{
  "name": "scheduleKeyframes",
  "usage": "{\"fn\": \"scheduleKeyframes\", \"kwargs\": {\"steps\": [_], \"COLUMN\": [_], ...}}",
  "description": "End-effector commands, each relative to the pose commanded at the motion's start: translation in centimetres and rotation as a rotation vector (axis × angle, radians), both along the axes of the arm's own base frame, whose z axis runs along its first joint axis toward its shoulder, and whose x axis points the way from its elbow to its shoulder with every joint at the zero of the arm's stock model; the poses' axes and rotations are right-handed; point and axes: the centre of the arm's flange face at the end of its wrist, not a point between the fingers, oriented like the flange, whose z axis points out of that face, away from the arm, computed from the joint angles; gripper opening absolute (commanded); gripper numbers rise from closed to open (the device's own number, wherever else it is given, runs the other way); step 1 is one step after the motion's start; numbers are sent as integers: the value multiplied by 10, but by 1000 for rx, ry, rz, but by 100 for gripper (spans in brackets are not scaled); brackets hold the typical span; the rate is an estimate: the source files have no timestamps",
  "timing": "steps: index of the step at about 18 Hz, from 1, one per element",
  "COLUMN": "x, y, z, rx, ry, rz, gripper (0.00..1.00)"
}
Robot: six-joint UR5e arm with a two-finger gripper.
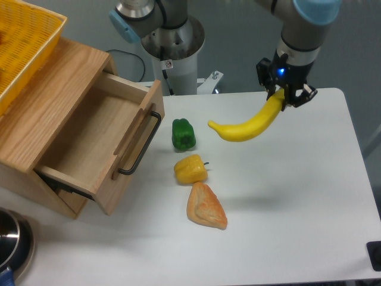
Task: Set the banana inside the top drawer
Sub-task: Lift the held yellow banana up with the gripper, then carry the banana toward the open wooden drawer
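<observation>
The long yellow banana [244,126] hangs in the air above the white table, to the right of the green pepper. My gripper [284,95] is shut on its upper right end, and the free end points down to the left. The top drawer [98,146] of the oak cabinet stands pulled out at the left, its inside bare, with the black bar handle [141,144] on its front. The banana is well to the right of the drawer and above its level.
A green pepper [183,134], a yellow pepper [190,169] and an orange-tan pastry [206,206] lie between drawer and banana. A yellow mesh basket [24,44] sits on the cabinet. The robot base [169,50] stands behind. A dark round object [12,241] is at the bottom left.
</observation>
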Motion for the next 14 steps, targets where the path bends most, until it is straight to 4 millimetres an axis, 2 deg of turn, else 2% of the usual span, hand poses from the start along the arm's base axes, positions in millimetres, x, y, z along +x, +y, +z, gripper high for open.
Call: {"fn": "scheduleKeyframes", "kwargs": {"steps": [4, 11, 14], "x": [27, 92, 119], "y": [-11, -34, -25], "z": [25, 81, 96], "rx": [-8, 2, 17], "ry": [-10, 15, 43], "rz": [41, 129, 146], "gripper": [19, 19, 19]}}
